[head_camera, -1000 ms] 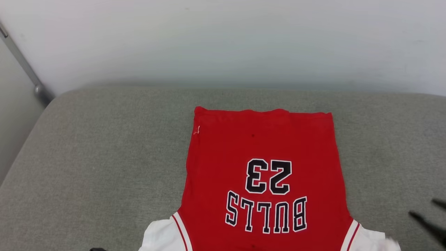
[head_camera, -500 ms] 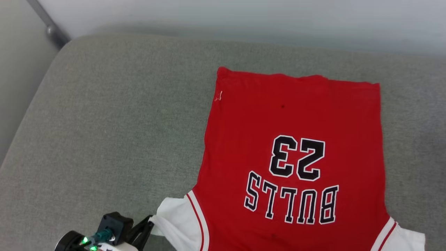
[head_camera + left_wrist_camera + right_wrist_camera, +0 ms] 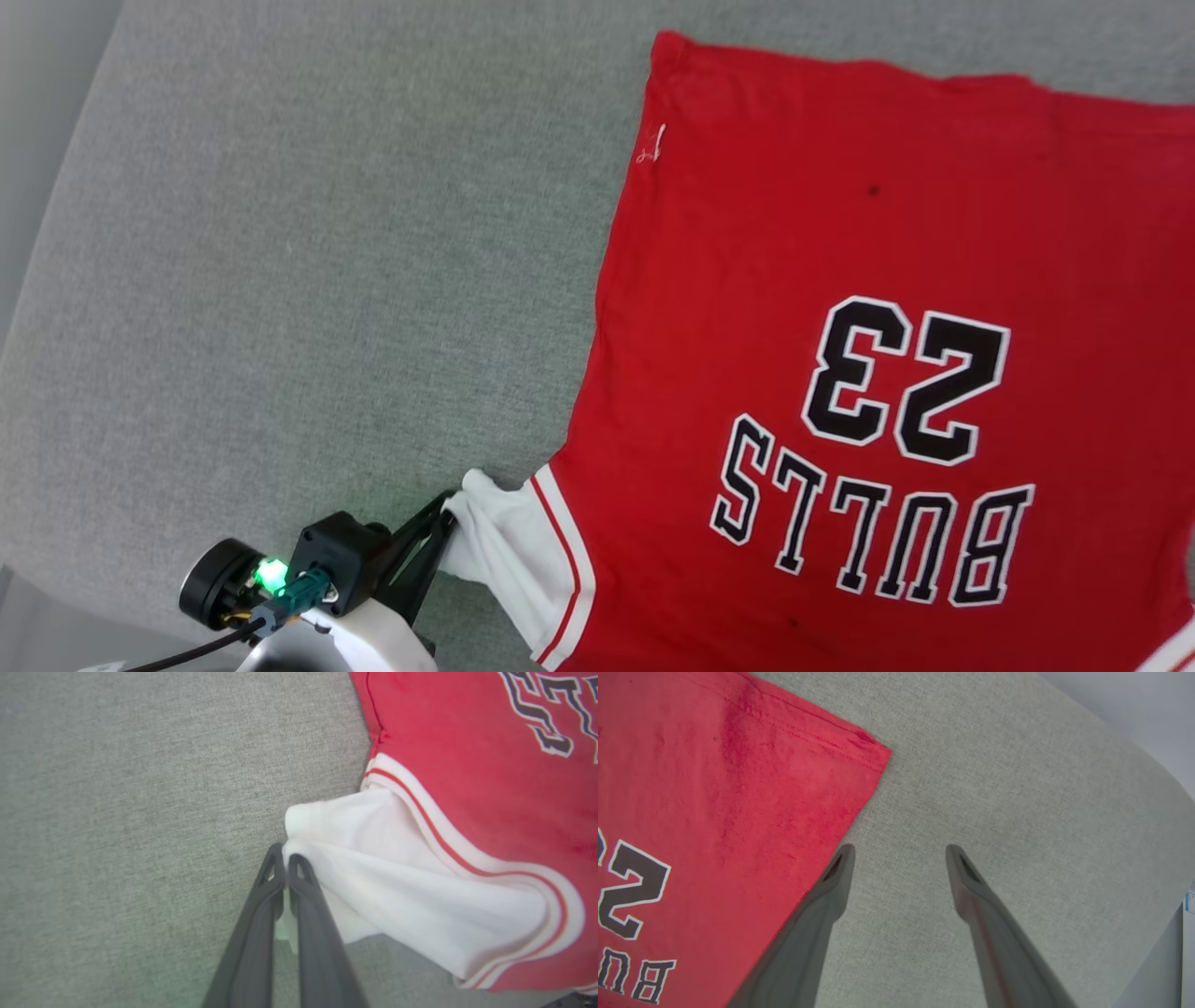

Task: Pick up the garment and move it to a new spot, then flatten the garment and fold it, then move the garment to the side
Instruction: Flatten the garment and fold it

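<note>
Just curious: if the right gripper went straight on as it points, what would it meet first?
The right gripper would probably meet the bare grey cushion, just beside the red T-shirt's edge; depth is unclear.

The garment is red with white sleeves, red-striped trim and black, white-edged lettering, on a grey cushion.

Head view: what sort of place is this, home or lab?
Likely an indoor room with soft furniture, perhaps a sofa or bed: a grey woven cushion with rounded edges, a plain pale wall beyond it, and the garment spread on the cushion.
</note>
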You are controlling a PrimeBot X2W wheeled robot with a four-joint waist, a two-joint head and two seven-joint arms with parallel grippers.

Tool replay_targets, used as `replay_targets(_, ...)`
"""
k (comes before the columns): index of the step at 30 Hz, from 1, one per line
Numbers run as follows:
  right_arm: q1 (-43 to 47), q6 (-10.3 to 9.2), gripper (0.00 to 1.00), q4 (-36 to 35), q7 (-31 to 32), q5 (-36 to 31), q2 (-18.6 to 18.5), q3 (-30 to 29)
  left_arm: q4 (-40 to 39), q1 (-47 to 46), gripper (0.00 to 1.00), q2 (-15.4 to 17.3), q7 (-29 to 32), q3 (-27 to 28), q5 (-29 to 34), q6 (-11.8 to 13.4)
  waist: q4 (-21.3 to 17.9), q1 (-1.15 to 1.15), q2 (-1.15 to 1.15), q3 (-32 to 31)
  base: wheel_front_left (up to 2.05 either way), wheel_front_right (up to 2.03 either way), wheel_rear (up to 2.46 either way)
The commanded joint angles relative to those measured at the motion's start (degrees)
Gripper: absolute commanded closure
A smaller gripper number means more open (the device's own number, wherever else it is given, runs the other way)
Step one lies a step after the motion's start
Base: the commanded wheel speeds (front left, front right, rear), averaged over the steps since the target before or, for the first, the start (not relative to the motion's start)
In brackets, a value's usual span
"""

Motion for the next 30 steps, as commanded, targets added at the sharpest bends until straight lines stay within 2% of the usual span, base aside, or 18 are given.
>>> replay_targets(1, -1.33, -0.05, 0.00, 0.83, 0.66, -0.73, 0.71, -0.41, -0.50, -1.22, 1.00, -0.34, -0.30, 0.35, 0.47, 0.44, 2.26, -0.02, 0.00, 3.47, 0.00, 0.00, 0.00)
replay_targets(6, -2.40, -0.05, 0.00, 3.25, 2.59, -3.15, 3.40, -0.77, -1.40, -2.01, 1.00, -1.05, -0.64, 0.61, 1.08, 1.05, 3.77, -0.02, 0.00, 6.38, 0.00, 0.00, 0.00)
replay_targets(13, 3.58, -0.05, 0.00, 4.00, 4.20, -3.62, 5.58, 0.96, -0.90, -2.08, 1.00, -1.77, -0.81, 0.45, 1.07, 1.06, 4.44, -0.02, 0.00, 7.90, 0.00, 0.00, 0.00)
replay_targets(14, 4.22, -0.05, 0.05, 3.96, 4.17, -3.57, 5.74, 0.88, -0.69, -2.16, 1.00, -1.88, -0.88, 0.48, 0.97, 0.95, 4.46, -0.02, 0.00, 7.90, 0.00, 0.00, 0.00)
replay_targets(15, 4.61, -0.05, 0.83, 3.76, 4.06, -3.58, 5.72, 0.81, -0.42, -2.26, 1.00, -1.96, -0.93, 0.51, 0.88, 0.86, 4.48, -0.02, 0.00, 7.86, 0.00, 0.00, 0.00)
replay_targets(16, 4.56, -0.05, 1.00, 3.53, 3.63, -3.51, 5.74, 0.46, -0.17, -2.28, 1.00, -2.02, -0.94, 0.54, 0.81, 0.92, 4.44, -0.02, 0.00, 7.74, 0.00, 0.00, 0.00)
replay_targets(21, 3.35, -0.05, 1.00, 2.13, 1.58, -4.45, 4.69, 0.63, 0.46, -1.75, 1.00, -1.86, -1.41, 0.71, 0.43, 0.97, 3.85, -0.02, 0.00, 5.44, 0.00, 0.00, 0.00)
replay_targets(26, 2.73, -0.05, 1.00, 1.82, -1.92, -3.74, 5.75, 1.68, 0.75, -0.37, 1.00, -1.46, -1.97, 0.81, -0.13, 1.15, 2.02, -0.02, 0.00, 0.78, 0.00, 0.00, 0.00)
replay_targets(30, 3.76, -0.05, 1.00, 0.63, -4.40, -2.97, 4.55, 4.53, 0.81, 1.25, 1.00, -0.58, -2.06, 0.93, -1.27, 1.70, -0.07, -0.02, 0.00, -3.61, 0.00, 0.00, 0.00)
